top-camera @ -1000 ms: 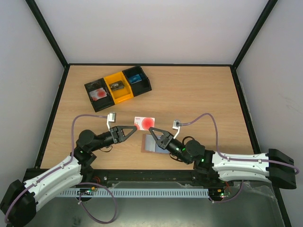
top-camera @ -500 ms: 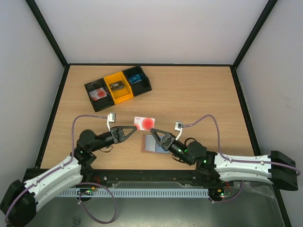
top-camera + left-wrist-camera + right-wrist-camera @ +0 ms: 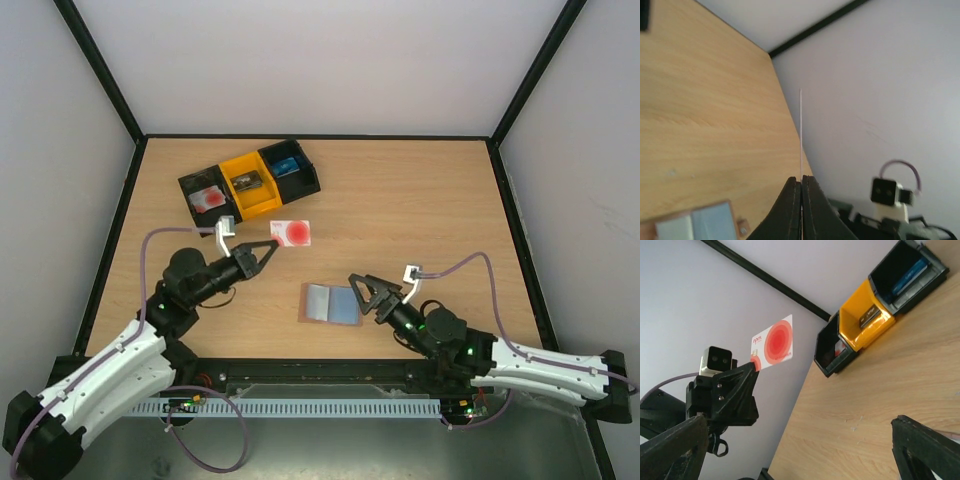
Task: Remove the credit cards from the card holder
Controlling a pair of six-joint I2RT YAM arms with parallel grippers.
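Wood-grain surface [image 3: 420, 200], enclosed by white walls [image 3: 320, 60] on a black frame. I note the card holder [image 3: 330, 302] lying open and flat near the front edge, between the two arms, with its pale grey interior facing up. The left end effector [image 3: 272, 243] is clamped tight on one edge of a white credit card [image 3: 291, 232] bearing a red disc. The card is held clear of the surface, to the rear-left of the card holder. My left wrist view shows it edge-on between the closed fingers. The right end effector [image 3: 356, 294] stands spread wide and carries nothing. Its tips are high above the surface, well clear of the card holder. Three bins [image 3: 248, 184], black, yellow and black, sit in a row at the rear left.
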